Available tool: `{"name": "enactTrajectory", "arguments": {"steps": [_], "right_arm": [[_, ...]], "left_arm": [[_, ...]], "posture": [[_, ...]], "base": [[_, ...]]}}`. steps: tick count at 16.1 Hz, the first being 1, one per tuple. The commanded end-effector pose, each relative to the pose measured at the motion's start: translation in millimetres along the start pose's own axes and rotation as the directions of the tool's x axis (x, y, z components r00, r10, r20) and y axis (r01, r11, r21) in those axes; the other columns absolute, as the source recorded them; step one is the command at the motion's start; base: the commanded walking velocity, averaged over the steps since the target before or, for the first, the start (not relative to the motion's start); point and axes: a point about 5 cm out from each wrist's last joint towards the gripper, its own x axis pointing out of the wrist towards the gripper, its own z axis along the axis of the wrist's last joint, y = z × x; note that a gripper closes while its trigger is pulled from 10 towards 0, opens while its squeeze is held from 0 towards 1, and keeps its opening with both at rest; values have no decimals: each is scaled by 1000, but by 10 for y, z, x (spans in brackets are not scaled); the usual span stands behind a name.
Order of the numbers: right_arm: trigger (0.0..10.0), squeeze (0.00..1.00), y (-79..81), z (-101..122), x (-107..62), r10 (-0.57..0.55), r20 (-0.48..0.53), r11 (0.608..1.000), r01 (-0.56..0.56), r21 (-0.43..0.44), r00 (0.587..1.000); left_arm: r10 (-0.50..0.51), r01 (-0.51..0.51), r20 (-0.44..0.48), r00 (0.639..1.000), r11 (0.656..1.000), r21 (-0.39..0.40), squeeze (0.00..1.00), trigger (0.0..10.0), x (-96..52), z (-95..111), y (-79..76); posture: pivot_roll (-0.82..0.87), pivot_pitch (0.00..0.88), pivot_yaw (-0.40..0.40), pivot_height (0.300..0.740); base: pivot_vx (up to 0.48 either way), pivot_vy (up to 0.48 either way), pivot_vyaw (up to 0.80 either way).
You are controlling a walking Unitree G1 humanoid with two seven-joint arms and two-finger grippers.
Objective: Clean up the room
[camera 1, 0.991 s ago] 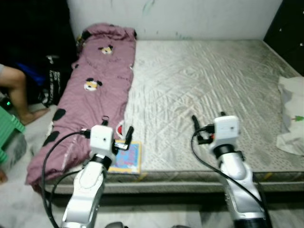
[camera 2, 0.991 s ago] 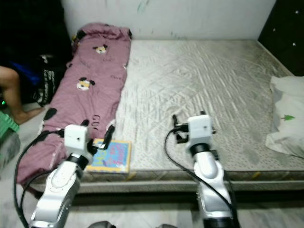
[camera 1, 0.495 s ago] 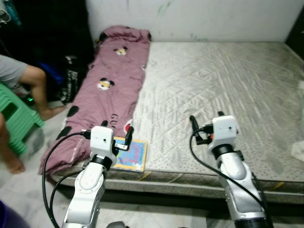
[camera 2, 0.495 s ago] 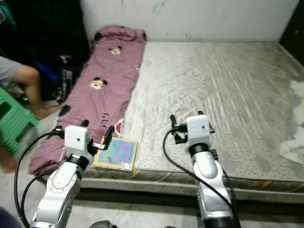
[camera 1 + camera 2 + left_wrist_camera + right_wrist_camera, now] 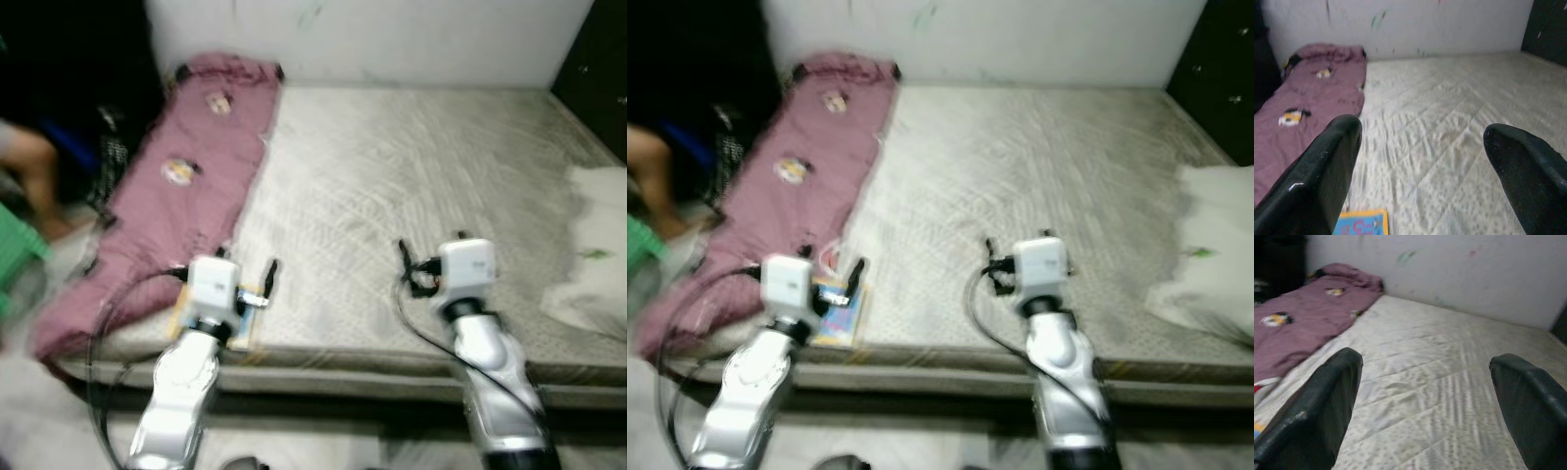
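A bare grey quilted mattress (image 5: 392, 176) lies on a low dark bed base before me. A pink blanket (image 5: 167, 186) with cartoon prints runs along its left side. A colourful book (image 5: 838, 299) lies at the mattress's near left edge, also seen as the book (image 5: 1359, 223) in the left wrist view. My left gripper (image 5: 245, 269) hovers open well clear of the book, holding nothing. My right gripper (image 5: 429, 250) is open over the near middle of the mattress, also holding nothing. The eye views are blurred.
A white pillow or cloth (image 5: 593, 255) lies on the mattress's right edge. A person's leg (image 5: 24, 162) and a green stool (image 5: 15, 259) are at the far left by dark bags. A dark cabinet (image 5: 598, 69) stands at the back right.
The whole picture has swung sideways and blurred, so the camera has turned. Both arms have moved at the same height with open fingers. The book and blanket lie where they were.
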Motion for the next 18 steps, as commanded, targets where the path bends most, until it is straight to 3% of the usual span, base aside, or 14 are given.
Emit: {"name": "enactTrajectory", "arguments": {"steps": [1, 9, 18], "right_arm": [[10000, 0, -63, 16, -1, -12, 8, 1000, 12, -13, 1000], [10000, 0, -63, 10, -5, -13, 8, 1000, 13, -16, 1000], [10000, 0, -59, 13, 0, -14, 9, 1000, 14, -16, 1000]], "left_arm": [[-3, 3, 11, 1000, 1000, -4, 0, 10000, 20, 29, -15], [-41, 42, 37, 998, 999, -15, 0, 10000, 15, 53, -51], [-50, 51, 40, 998, 999, -14, 0, 10000, 15, 54, -48]], "posture": [[-14, 0, 13, 740], [-19, 0, 14, 740], [-18, 0, 16, 740]], "base": [[0, -405, 0], [0, -49, 0], [290, 0, 0]]}}
